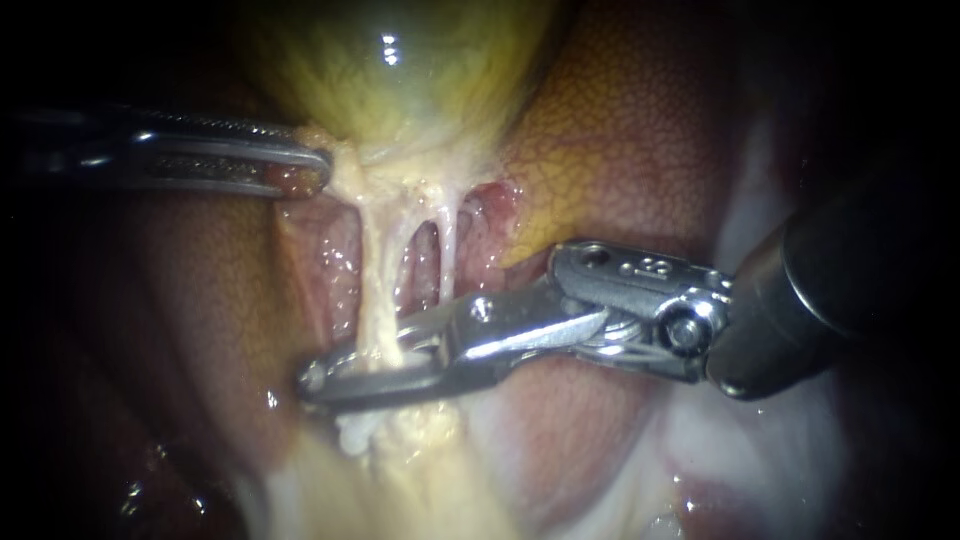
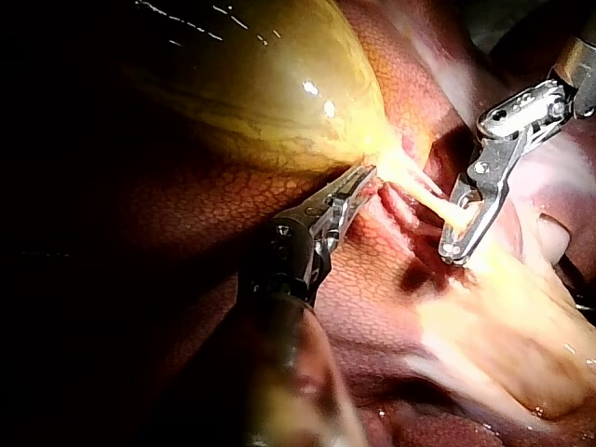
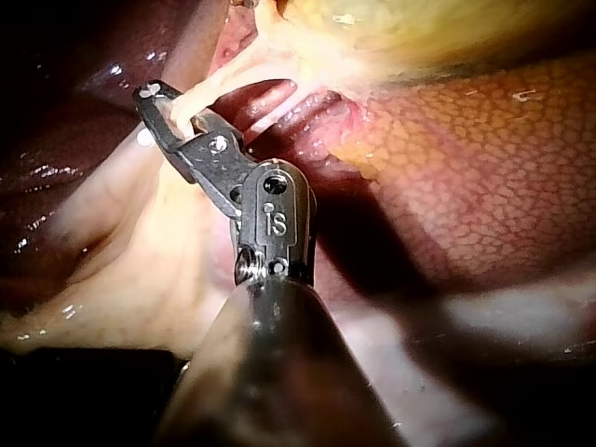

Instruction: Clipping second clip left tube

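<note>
Liver [image 1: 620, 130] fills the background. Locate the left tube [image 1: 375, 290], stretched below the gallbladder [image 1: 400, 70]. The claw of your right instrument [image 1: 320, 378] is clenched across its lower end. The claw of your left instrument [image 1: 312, 165] grasps the gallbladder's neck.

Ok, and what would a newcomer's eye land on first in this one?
The right instrument, coming in from the right, with its jaws shut across the pale left tube low in the endoscope view. Above it bulges the glossy yellow-green gallbladder, and the left instrument has its jaws shut on tissue at its neck.
</note>
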